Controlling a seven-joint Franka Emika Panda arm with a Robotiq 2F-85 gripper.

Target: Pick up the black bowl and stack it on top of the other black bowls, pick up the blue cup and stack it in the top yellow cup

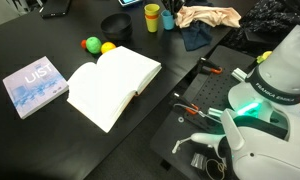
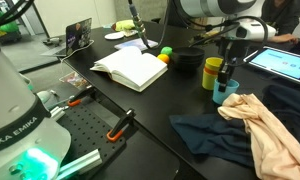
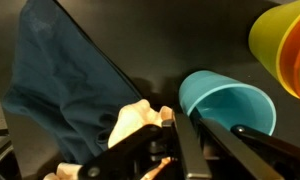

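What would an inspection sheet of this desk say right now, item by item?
Surface: black table, matte.
Job's things: black bowls in one spot, no separate bowl seen; blue cup upright beside yellow cup, not yet inside it.
Clutter: open book, closed book, green ball, yellow ball, peach cloth, dark blue cloth.
Grippers: gripper at the blue cup's rim; shut.
Cables: pale leads, it seems, by the robot base.
Surroundings: laptop, tablet.
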